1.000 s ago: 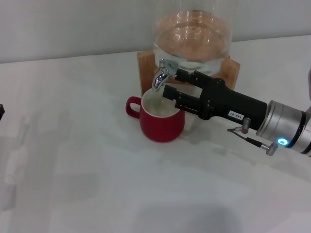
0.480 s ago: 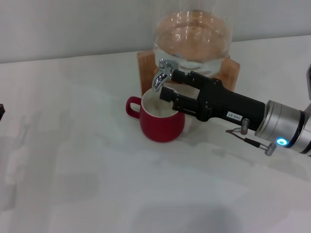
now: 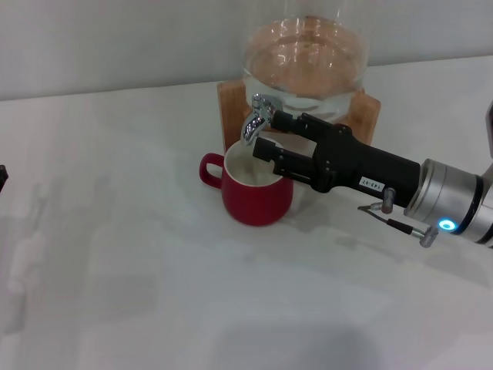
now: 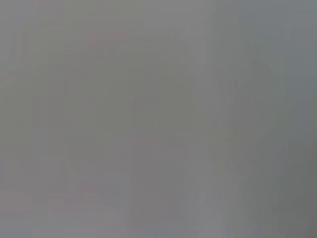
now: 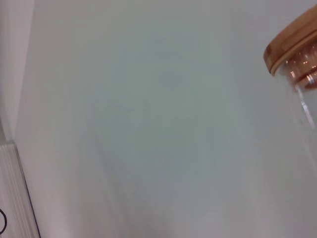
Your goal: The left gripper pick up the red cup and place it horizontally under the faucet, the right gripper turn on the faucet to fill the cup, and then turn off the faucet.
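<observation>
In the head view the red cup (image 3: 256,194) stands upright on the white table, its handle pointing to the left and its cream inside showing. Its mouth is right under the spout of the chrome faucet (image 3: 255,121), which is fitted to the glass jar (image 3: 305,58). My right gripper (image 3: 270,132) reaches in from the right, open. Its upper finger lies against the faucet just below the lever, and its lower finger hangs over the cup's rim. Only a dark sliver of my left gripper (image 3: 2,177) shows, at the far left edge.
The jar rests on a wooden stand (image 3: 368,112) at the back of the white table (image 3: 139,293). The right wrist view shows a pale wall and the jar's wooden lid (image 5: 292,42). The left wrist view is plain grey.
My right gripper has slid a little to the left, bringing its fingers closer to the faucet. The cup has not moved.
</observation>
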`<action>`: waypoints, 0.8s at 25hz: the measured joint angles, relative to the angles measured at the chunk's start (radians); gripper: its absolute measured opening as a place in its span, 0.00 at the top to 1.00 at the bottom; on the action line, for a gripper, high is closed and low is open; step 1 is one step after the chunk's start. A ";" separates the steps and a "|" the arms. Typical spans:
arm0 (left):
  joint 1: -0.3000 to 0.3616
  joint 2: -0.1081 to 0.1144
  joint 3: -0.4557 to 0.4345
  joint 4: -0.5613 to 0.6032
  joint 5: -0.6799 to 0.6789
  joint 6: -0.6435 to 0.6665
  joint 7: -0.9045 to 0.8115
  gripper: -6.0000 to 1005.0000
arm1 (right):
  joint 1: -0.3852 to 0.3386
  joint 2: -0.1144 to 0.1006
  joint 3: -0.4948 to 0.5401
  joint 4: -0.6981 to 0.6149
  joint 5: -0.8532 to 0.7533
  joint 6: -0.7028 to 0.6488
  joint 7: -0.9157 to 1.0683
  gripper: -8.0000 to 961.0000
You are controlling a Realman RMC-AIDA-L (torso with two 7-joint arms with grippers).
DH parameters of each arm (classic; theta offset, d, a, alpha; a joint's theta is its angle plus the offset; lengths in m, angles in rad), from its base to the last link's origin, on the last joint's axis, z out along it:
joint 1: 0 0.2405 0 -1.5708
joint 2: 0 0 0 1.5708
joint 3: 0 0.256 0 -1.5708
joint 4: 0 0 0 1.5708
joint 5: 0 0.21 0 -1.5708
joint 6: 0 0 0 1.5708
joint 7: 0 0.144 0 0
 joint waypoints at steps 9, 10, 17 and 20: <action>0.000 0.000 0.000 0.000 0.000 0.000 0.000 0.12 | -0.006 0.000 -0.001 -0.014 0.003 -0.002 0.005 0.25; 0.000 0.000 0.000 0.000 0.000 0.000 0.000 0.12 | -0.011 0.000 0.000 -0.019 0.005 -0.001 0.005 0.25; 0.000 0.001 0.000 -0.012 0.000 0.000 0.000 0.12 | -0.086 0.000 0.009 -0.106 0.027 0.027 0.004 0.25; 0.000 0.002 0.000 -0.013 0.000 0.000 0.000 0.12 | -0.110 -0.003 0.010 -0.117 0.052 0.024 0.000 0.25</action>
